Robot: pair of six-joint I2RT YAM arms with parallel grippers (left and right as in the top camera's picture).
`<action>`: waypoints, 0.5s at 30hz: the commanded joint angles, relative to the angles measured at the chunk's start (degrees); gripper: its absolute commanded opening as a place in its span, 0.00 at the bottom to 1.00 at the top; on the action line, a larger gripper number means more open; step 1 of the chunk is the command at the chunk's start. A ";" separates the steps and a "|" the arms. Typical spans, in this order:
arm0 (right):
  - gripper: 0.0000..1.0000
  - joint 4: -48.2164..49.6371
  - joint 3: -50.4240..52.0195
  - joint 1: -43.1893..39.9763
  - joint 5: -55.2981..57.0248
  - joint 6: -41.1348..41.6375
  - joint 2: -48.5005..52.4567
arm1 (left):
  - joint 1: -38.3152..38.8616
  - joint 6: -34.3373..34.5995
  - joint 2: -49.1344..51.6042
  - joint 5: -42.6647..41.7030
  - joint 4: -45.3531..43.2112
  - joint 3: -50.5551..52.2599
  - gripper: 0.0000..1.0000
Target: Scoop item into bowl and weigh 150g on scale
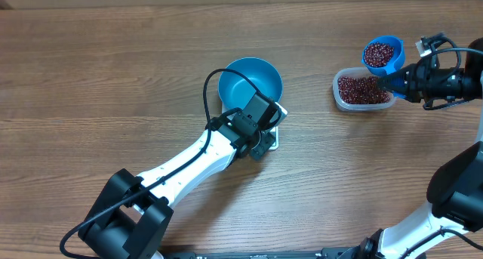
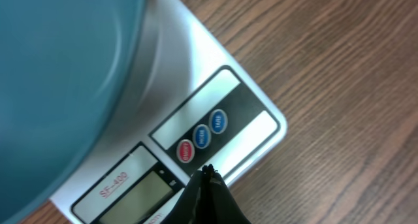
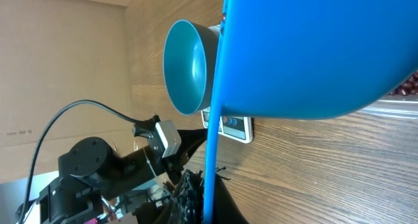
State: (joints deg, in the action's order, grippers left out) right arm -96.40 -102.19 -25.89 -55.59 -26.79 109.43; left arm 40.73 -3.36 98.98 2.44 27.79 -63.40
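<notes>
The deep blue bowl (image 1: 250, 84) (image 2: 59, 74) (image 3: 189, 67) stands empty on the white scale (image 1: 281, 111) (image 2: 196, 67) (image 3: 236, 126). My left gripper (image 1: 264, 140) (image 2: 208, 169) is shut with nothing in it, its tip over the scale's button edge beside the blank display. At the right, my right gripper (image 1: 402, 80) (image 3: 210, 191) is shut on the handle of a small blue scoop (image 1: 383, 53) (image 3: 313, 48). The scoop is full of red-brown beans and hangs just beyond a clear tub (image 1: 364, 89) holding more beans (image 3: 406, 87).
Bare wooden table surrounds the scale and the tub. The left arm (image 1: 181, 168) stretches from the lower left to the scale. The right arm (image 1: 453, 81) comes in from the right edge, its base at the lower right.
</notes>
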 commanded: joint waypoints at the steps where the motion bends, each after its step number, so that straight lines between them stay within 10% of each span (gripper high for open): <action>1: 0.04 0.33 -0.31 -0.17 -0.79 -0.68 -2.05 | -0.33 0.07 0.70 2.29 0.02 -0.07 0.04; 15: 0.04 0.50 -0.31 -0.17 -0.79 -0.68 -2.05 | -0.33 0.15 6.45 2.45 -1.55 -0.07 0.04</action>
State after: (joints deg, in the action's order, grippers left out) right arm -96.05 -102.19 -25.89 -55.46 -26.83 109.43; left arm 40.73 -3.36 104.29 3.92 26.79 -63.40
